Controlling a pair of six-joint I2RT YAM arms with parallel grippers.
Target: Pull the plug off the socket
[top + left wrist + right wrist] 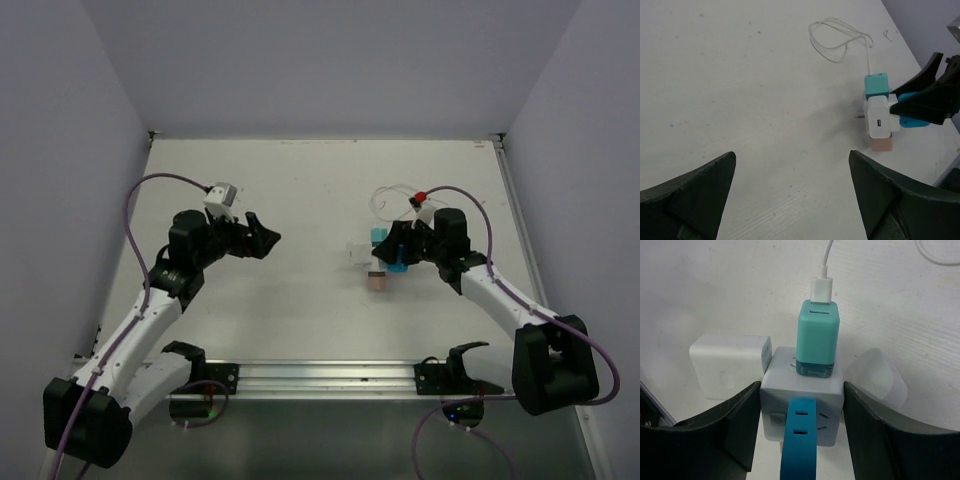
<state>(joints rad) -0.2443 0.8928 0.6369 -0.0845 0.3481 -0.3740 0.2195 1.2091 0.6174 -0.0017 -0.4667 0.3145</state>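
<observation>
Right wrist view: your right pincer [802, 390] gripped the white socket [790, 371] by its sides, on the right half of the table [300, 190], with the teal plug [815, 337] on its far face. Your left pincer [792, 195] hung wide open, well apart. You needed to pin the socket firmly and pull the plug straight out, without twisting.

Smooth white plastic socket [775, 395], glossy teal plug [816, 335], matt speckled desk [740, 100], matt black plastic fingers [735, 435]

Bare bench [300, 295] lies left of the socket [802, 386]; the right tool [801, 394] grips its sides, and a cable [825, 260] loops beyond.
</observation>
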